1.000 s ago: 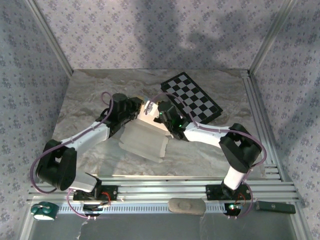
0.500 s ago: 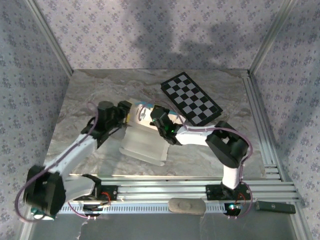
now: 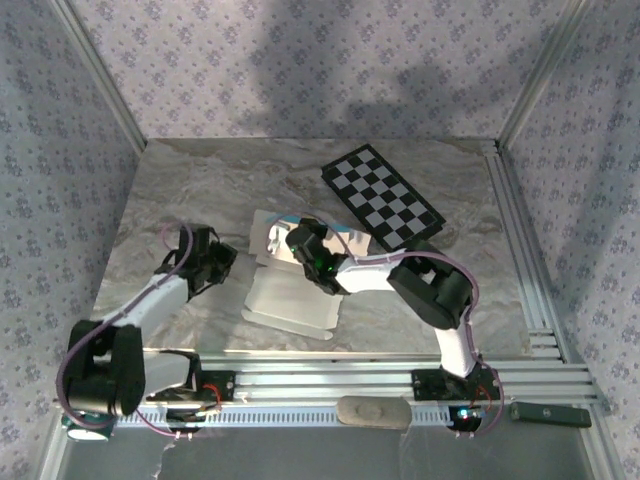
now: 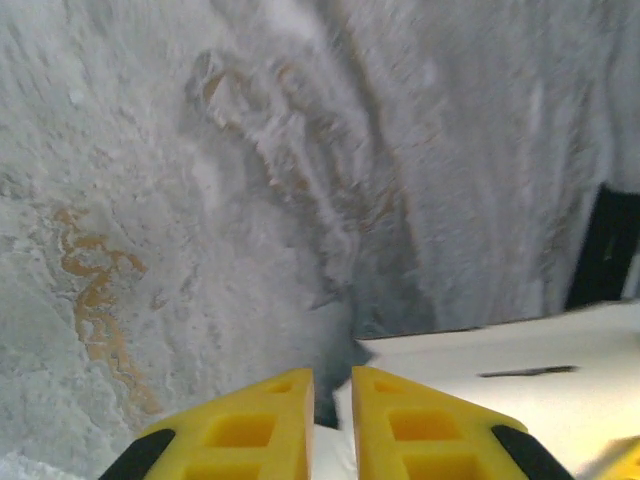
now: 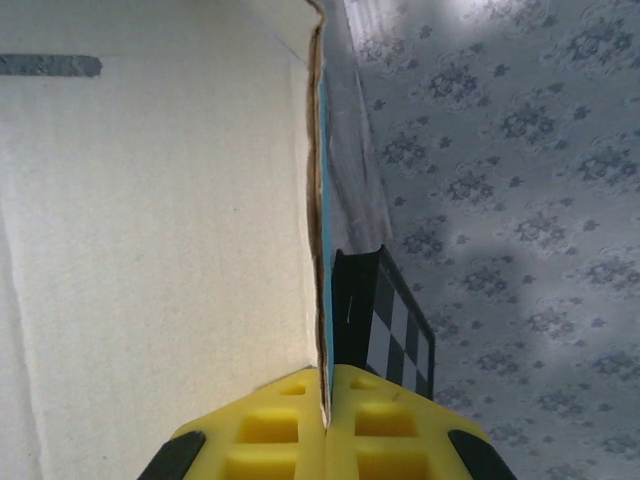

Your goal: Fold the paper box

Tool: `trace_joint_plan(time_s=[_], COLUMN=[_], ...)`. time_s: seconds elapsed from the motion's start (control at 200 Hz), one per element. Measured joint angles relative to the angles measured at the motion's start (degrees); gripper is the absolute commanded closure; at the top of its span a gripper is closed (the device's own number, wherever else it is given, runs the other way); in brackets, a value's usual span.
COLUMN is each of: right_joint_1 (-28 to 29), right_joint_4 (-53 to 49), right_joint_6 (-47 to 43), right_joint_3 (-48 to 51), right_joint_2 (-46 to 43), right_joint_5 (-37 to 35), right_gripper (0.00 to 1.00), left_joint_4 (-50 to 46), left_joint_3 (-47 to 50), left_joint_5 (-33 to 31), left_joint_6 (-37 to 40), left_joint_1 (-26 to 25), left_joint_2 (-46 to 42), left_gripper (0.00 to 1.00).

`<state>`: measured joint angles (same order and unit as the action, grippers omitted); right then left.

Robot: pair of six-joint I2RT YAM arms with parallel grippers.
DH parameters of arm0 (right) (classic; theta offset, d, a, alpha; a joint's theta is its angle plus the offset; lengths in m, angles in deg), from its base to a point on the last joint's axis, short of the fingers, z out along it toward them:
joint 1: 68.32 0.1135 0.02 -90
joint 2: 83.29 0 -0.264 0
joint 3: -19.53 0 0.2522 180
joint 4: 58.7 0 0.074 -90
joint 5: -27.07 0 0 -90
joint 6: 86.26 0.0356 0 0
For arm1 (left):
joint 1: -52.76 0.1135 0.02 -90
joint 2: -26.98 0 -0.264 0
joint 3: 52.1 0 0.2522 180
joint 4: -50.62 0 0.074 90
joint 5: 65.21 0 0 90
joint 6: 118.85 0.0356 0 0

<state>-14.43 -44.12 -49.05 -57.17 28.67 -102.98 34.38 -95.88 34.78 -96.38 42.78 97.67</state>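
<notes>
The paper box (image 3: 290,300) lies white face up in the middle of the table, partly folded, with flaps raised at its far end. My right gripper (image 3: 290,240) is shut on an upright wall of the paper box (image 5: 150,250). That wall runs edge-on between the yellow fingers of my right gripper (image 5: 327,375) and shows a turquoise outer face. My left gripper (image 3: 226,264) hovers just left of the box. In the left wrist view my left gripper (image 4: 332,375) has a narrow empty gap between its jaws, above a white corner of the paper box (image 4: 500,400).
A black-and-white checkerboard (image 3: 385,195) lies at the back right of the table, close behind the held wall, and the checkerboard (image 5: 395,335) shows past my right fingers. Aluminium rails (image 3: 330,375) run along the near edge. Patterned walls enclose the table.
My left arm has pulled back from the box's far flap toward the left, its jaws opening wide and then narrowing. My right gripper has shifted left, still shut on the wall.
</notes>
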Motion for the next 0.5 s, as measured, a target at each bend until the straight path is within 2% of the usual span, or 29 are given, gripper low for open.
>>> trace_joint_plan(time_s=[0.105, 0.31, 0.5], right_joint_1=[-2.4, -4.79, -4.79], right_joint_4=[-4.61, -7.93, -9.77], right_joint_6=[2.75, 4.87, 5.92], right_joint_3=[-0.02, -0.44, -0.44], right_joint_2=[-3.78, -6.21, -6.21], right_joint_5=[3.5, 7.06, 8.41], right_gripper=[1.0, 1.0, 1.0], left_joint_4=[6.1, 13.16, 19.71], left_joint_3=[1.86, 2.03, 2.14], left_joint_5=[2.73, 3.26, 2.19], left_joint_6=[5.33, 16.09, 22.08], left_joint_1=[-1.29, -9.31, -9.64], left_joint_2=[2.69, 4.26, 6.14], left_gripper=[0.69, 0.65, 0.66])
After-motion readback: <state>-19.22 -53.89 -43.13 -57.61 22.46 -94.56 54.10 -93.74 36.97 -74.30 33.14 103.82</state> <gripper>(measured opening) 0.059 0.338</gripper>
